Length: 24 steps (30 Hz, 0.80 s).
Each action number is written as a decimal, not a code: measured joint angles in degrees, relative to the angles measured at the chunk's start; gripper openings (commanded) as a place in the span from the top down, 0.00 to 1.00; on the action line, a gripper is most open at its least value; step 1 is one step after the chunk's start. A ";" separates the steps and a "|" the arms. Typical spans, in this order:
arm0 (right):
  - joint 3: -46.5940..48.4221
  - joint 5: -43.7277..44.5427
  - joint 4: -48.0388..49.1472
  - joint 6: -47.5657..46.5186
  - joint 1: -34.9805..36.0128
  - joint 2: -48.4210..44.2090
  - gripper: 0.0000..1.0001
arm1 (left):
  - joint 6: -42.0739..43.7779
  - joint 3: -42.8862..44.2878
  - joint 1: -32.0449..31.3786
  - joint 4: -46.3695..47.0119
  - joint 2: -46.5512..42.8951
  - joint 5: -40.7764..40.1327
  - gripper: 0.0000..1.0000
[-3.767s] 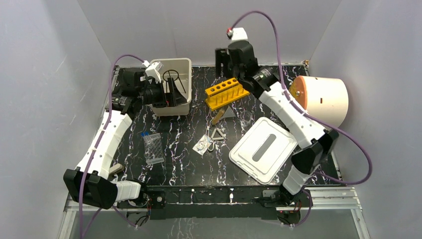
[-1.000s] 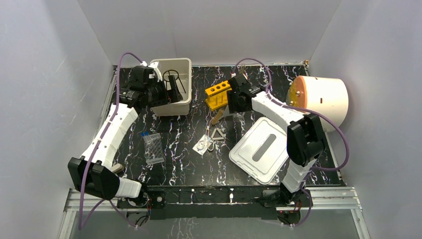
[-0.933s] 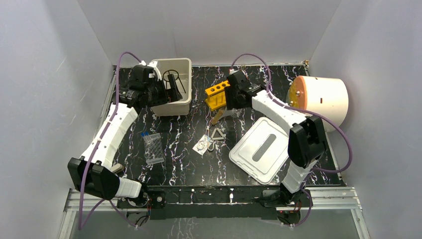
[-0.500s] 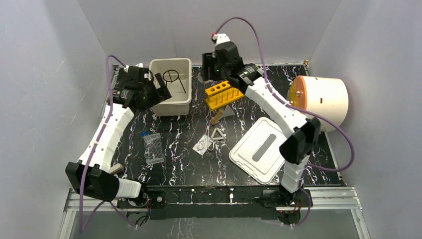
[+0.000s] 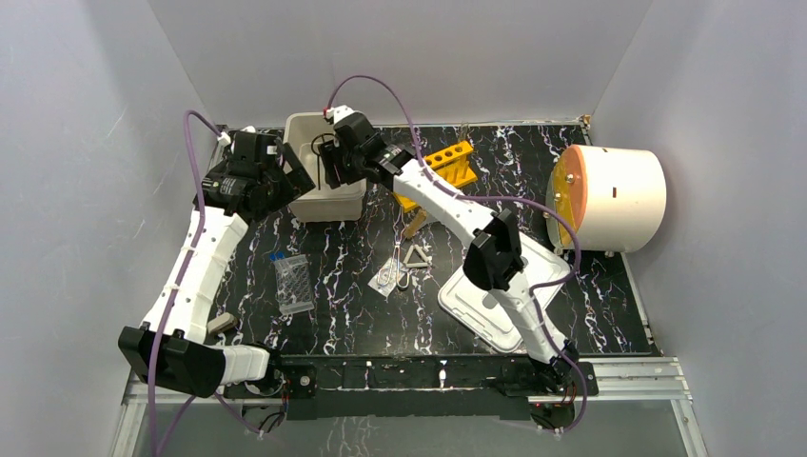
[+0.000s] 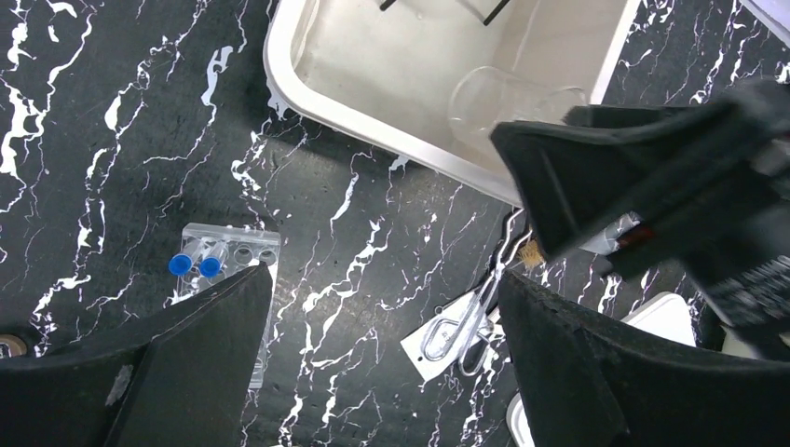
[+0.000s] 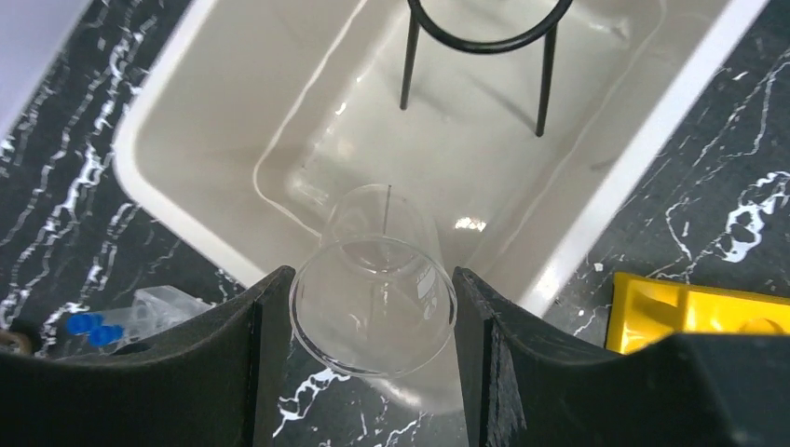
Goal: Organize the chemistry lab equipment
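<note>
Fingers (image 7: 270, 372) of the right gripper (image 7: 373, 317) clasp a clear glass beaker (image 7: 373, 279) over the white bin's (image 7: 242, 102) edge; the black wire ring stand (image 7: 484, 37) stands inside. The left gripper (image 6: 382, 354) hangs wide open, empty, by the left side of the white bin.

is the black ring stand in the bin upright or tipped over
Upright: the black wire ring stand stands on its legs on the floor of the white bin, ring level on top.
</note>
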 measured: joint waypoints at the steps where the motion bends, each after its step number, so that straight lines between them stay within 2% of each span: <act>1: 1.20 -0.07 -0.79 -0.33 0.15 1.49 0.48 | 0.04 -0.07 0.00 0.07 -0.02 -0.11 0.09; 6: 6.25 0.39 -4.90 -1.18 0.24 6.93 0.48 | 0.74 -1.09 0.00 0.42 -0.22 0.15 0.08; 16: 6.86 2.82 -9.03 -2.08 0.26 7.13 0.46 | 1.95 -2.64 0.00 0.59 -0.39 0.66 0.07; 24: 7.63 6.49 -16.22 -1.99 0.24 7.13 0.45 | 2.38 -2.64 0.00 0.61 -0.37 0.66 0.07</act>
